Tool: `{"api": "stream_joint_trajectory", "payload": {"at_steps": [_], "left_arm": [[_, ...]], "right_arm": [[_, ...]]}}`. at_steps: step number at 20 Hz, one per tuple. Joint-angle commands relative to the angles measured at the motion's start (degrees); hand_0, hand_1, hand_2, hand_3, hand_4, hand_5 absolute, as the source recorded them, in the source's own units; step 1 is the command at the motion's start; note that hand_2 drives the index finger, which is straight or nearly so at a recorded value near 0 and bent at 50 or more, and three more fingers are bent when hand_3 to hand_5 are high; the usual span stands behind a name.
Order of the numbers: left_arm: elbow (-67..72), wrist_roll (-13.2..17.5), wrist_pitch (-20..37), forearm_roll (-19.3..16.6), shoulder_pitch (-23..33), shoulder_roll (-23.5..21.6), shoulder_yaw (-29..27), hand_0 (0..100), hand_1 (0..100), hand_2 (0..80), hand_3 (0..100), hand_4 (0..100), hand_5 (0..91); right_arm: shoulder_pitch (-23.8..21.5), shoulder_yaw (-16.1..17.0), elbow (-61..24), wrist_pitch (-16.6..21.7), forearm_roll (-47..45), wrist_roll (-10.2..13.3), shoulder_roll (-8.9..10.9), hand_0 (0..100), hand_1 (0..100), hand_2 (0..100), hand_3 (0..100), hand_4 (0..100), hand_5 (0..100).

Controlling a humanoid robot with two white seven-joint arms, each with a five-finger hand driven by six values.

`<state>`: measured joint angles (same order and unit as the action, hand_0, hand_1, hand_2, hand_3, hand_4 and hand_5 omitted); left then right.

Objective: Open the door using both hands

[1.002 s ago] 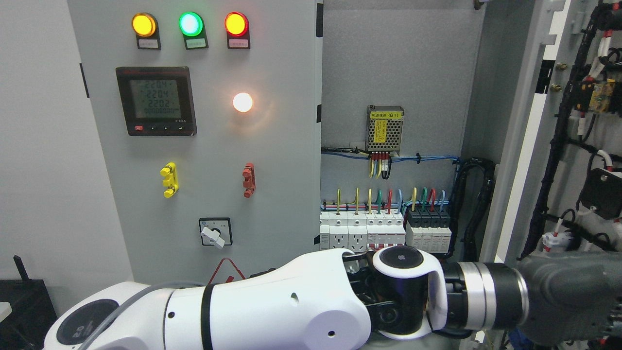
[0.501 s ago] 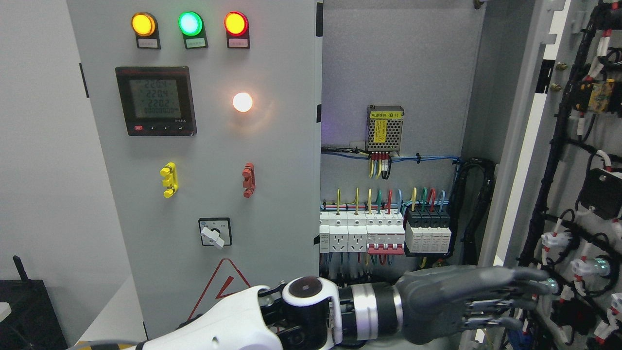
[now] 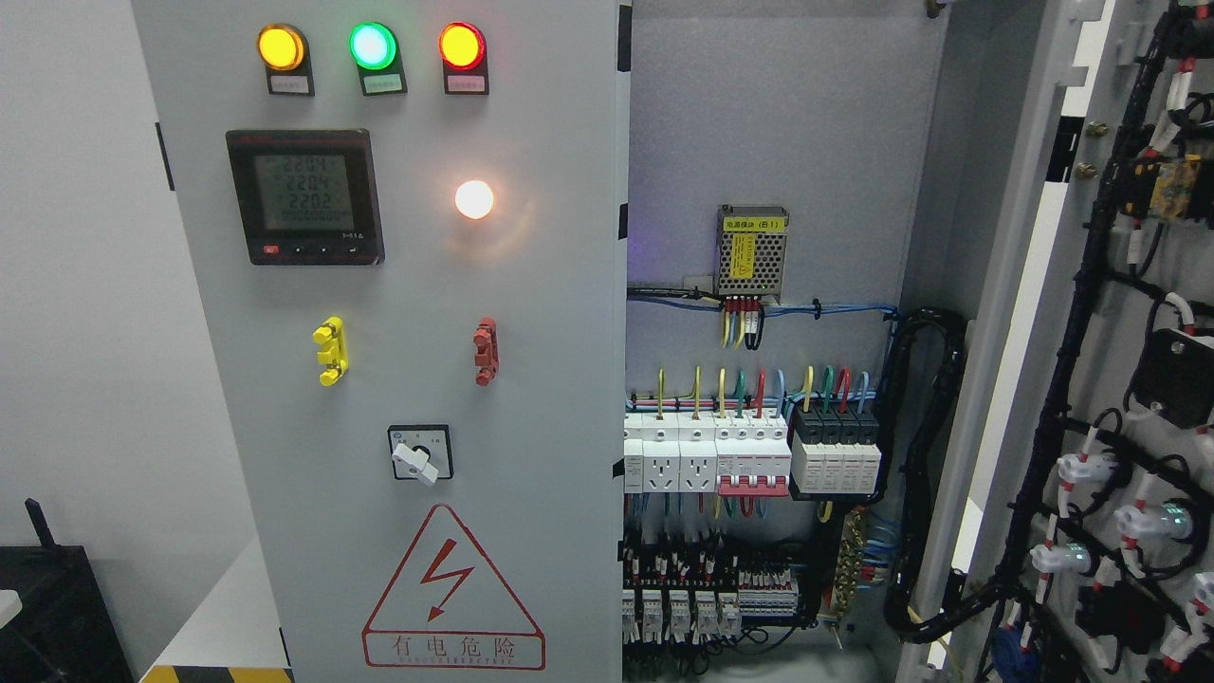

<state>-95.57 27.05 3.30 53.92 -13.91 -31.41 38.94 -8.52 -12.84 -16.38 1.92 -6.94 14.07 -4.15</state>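
Pale grey wall fills the background to the left of the closed left door of an electrical cabinet, and a dark object is seen low against that wall, further left than the door's lower corner. On the closed left door, three lit lamps are set in a row near its top: yellow lamp, green lamp and red lamp. Below the yellow and green lamps a digital meter is mounted, with a glowing white lamp to its right. Lower on the same door a yellow handle and a red handle are fixed side by side but well apart, a rotary switch sits beneath them, and a red warning triangle is printed near the door's bottom. Right of the closed left door the cabinet interior is exposed: a power supply is mounted high on the back panel, a row of circuit breakers lies below it, and smaller terminal blocks are seen lower still. Furthest right of the closed left door, the right door is swung open, and its inner side is shown carrying black cable bundles. Neither robot hand is in view, so no hand state can be told.
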Motion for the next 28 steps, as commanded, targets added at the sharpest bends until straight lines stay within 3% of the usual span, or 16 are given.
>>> {"api": "stream_joint_trajectory", "payload": {"at_steps": [1, 4, 7, 10, 12, 14, 17, 23, 24, 26, 28], "left_arm": [[-4.02, 0.29, 8.8, -13.82, 39.95, -5.0, -43.99, 12, 39, 0.0, 0, 0, 0.0], [0.01, 0.29, 16.98, -16.29, 51.76, 2.03, -53.15, 12, 39, 0.0, 0, 0, 0.0], [6.25, 0.11, 21.56, -19.98, 56.61, 8.28, -58.0, 12, 39, 0.0, 0, 0, 0.0], [19.22, -0.06, 30.42, -22.7, 57.32, 11.89, -57.4, 12, 39, 0.0, 0, 0, 0.0], [29.42, -0.15, 35.97, -27.78, 56.63, 13.56, -55.03, 12, 39, 0.0, 0, 0, 0.0], [41.72, -1.46, 37.57, -34.37, 53.91, 15.49, -54.49, 12, 39, 0.0, 0, 0, 0.0], [55.63, -4.19, 37.48, -45.44, 49.78, 16.81, -54.67, 12, 39, 0.0, 0, 0, 0.0], [71.38, -9.55, 34.69, -60.48, 46.78, 21.03, -54.49, 12, 39, 0.0, 0, 0, 0.0], [72.79, -10.34, 32.06, -63.21, 45.82, 21.99, -54.58, 12, 39, 0.0, 0, 0, 0.0], [74.12, -10.96, 21.55, -67.17, 42.93, 24.1, -54.49, 12, 39, 0.0, 0, 0, 0.0], [74.21, -10.88, 13.28, -68.76, 39.85, 25.94, -54.49, 12, 39, 0.0, 0, 0, 0.0]], "right_arm": [[-0.18, 0.01, -1.46, 0.02, 0.0, -0.01, 0.02, 12, 39, 0, 0, 0, 0], [-0.71, 0.1, -3.48, 0.02, 0.0, -0.01, 0.02, 12, 39, 0, 0, 0, 0], [-2.11, 0.01, -6.64, 0.02, 0.0, -0.01, 0.02, 12, 39, 0, 0, 0, 0], [-2.47, 0.1, -7.18, 0.02, 0.0, -0.01, -0.07, 12, 39, 0, 0, 0, 0], [-2.47, 0.01, -7.18, 0.02, 0.0, -0.01, -0.33, 12, 39, 0, 0, 0, 0], [-2.47, 0.1, -7.18, 0.02, 0.08, -0.01, -0.33, 12, 39, 0, 0, 0, 0], [-2.38, 0.1, -7.18, 0.02, 0.17, -0.01, -0.24, 12, 39, 0, 0, 0, 0], [-2.29, 0.1, -7.09, -0.07, 0.26, -0.01, -0.33, 12, 39, 0, 0, 0, 0], [-2.2, 0.1, -7.09, -0.07, 0.26, -0.01, -0.33, 12, 39, 0, 0, 0, 0], [-2.12, 0.1, -7.09, -0.07, 0.26, -0.01, -0.33, 12, 39, 0, 0, 0, 0], [-2.11, 0.01, -6.92, -0.07, 0.26, -0.01, -0.33, 12, 39, 0, 0, 0, 0]]}}
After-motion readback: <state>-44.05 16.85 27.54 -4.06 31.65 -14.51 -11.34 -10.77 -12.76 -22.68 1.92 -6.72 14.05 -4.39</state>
